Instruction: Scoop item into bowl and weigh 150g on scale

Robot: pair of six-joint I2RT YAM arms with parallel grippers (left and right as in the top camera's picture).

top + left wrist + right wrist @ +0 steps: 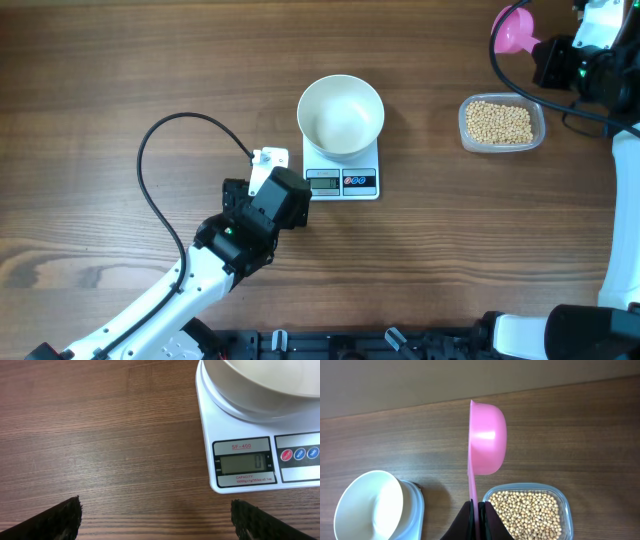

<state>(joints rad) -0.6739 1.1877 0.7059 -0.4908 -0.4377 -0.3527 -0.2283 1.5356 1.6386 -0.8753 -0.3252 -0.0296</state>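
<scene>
The white bowl [341, 115] stands empty on the white scale [343, 180], whose display faces the table's front edge. The tan beans [500, 123] lie in a clear tub to the right. My right gripper [476, 510] is shut on the thin handle of a pink scoop [487, 437], held on edge above the table behind the beans [527, 512]; no beans show in the scoop [514, 30]. My left gripper [155, 520] is open over bare wood just left of the scale [240, 467], level with its display, and holds nothing. The bowl [260, 385] shows at top right in my left wrist view.
The clear plastic tub [464, 128] sits about a bowl's width right of the scale. A black cable [150, 190] loops over the table left of my left arm. The right arm's base [625, 220] stands at the front edge, right of the middle.
</scene>
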